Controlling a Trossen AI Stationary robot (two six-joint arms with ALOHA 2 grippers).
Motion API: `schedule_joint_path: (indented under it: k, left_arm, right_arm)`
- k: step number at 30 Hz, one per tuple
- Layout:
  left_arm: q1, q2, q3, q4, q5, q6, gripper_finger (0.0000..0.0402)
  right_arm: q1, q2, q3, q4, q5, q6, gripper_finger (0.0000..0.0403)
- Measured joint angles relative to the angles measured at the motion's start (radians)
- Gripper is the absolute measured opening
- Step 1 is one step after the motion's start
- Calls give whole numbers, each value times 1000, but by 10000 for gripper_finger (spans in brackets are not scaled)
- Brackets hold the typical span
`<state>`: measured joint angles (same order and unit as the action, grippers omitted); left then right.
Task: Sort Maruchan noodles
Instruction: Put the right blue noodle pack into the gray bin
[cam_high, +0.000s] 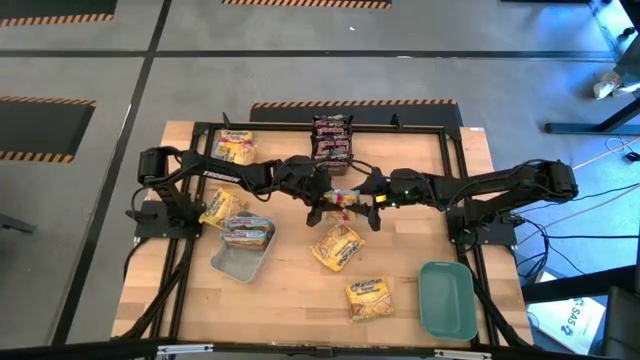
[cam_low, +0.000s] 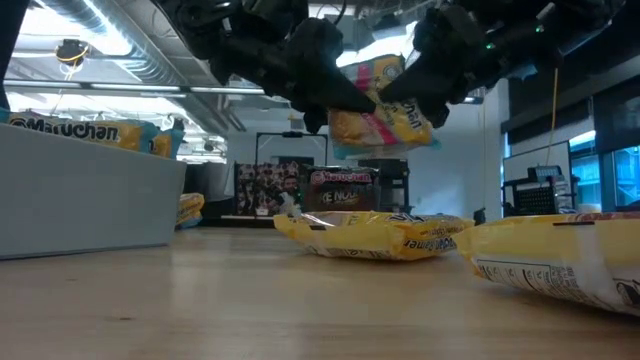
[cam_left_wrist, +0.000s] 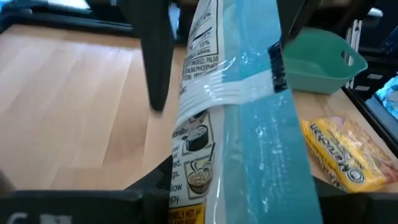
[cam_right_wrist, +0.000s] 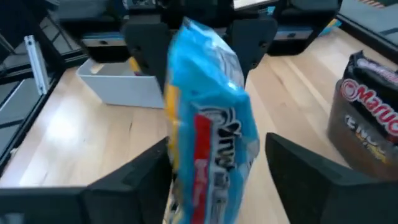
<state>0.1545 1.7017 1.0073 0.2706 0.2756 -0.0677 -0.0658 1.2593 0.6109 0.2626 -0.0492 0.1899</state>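
A yellow Maruchan noodle packet with red and light-blue print hangs in the air over the table's middle, between my two grippers. My left gripper comes from the table's left and is shut on the packet. My right gripper comes from the table's right and is open, one finger on either side of the packet's other end. More yellow packets lie flat on the table, and dark brown ones stand upright at the far edge. My left gripper pinches the packet's end toward the table's left between its two fingers, coming nearly level from that side. The packet is lifted clear of the table and sits tilted in the hold. My right gripper: one finger stands close against the packet's side, and I cannot tell whether it touches.
A pale grey tray with packets in it sits at the near left. A teal tray stands at the near right. A black frame runs around the wooden table top.
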Motion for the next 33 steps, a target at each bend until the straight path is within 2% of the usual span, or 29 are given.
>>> schedule_joint_path:
  k: [7, 9, 11, 14, 17, 19, 21, 25, 29, 33]
  left_arm:
    - [0, -47, -6, -73, 0, 7, 128]
    - [0, -66, -19, -74, -2, 22, 128]
    - [0, -92, -50, -40, -12, 25, 128]
    - [0, -102, -132, 138, -17, 7, 128]
    - [2, -100, -223, 356, -7, -34, 129]
    - [2, -100, -262, 502, -14, -51, 129]
    - [-4, -96, -285, 580, -53, -55, 129]
    - [-8, -94, -294, 679, -81, -56, 129]
    - [-8, -93, -288, 668, -82, -54, 129]
    - [-7, -94, -288, 673, -82, -51, 130]
  right_arm:
    - [0, -201, -2, -313, 16, -8, 263]
    - [4, -236, -25, -318, 31, 9, 263]
    - [18, -252, -88, -243, 41, 13, 263]
    - [47, -237, -218, 23, 49, 39, 264]
    - [73, -171, -327, 321, 84, 66, 264]
    - [89, -107, -354, 484, 113, 67, 264]
    - [99, -50, -359, 589, 130, 65, 264]
    - [99, 77, -299, 681, 137, 17, 264]
    - [98, 181, -194, 729, 131, -75, 264]
    - [98, 206, -117, 728, 138, -148, 264]
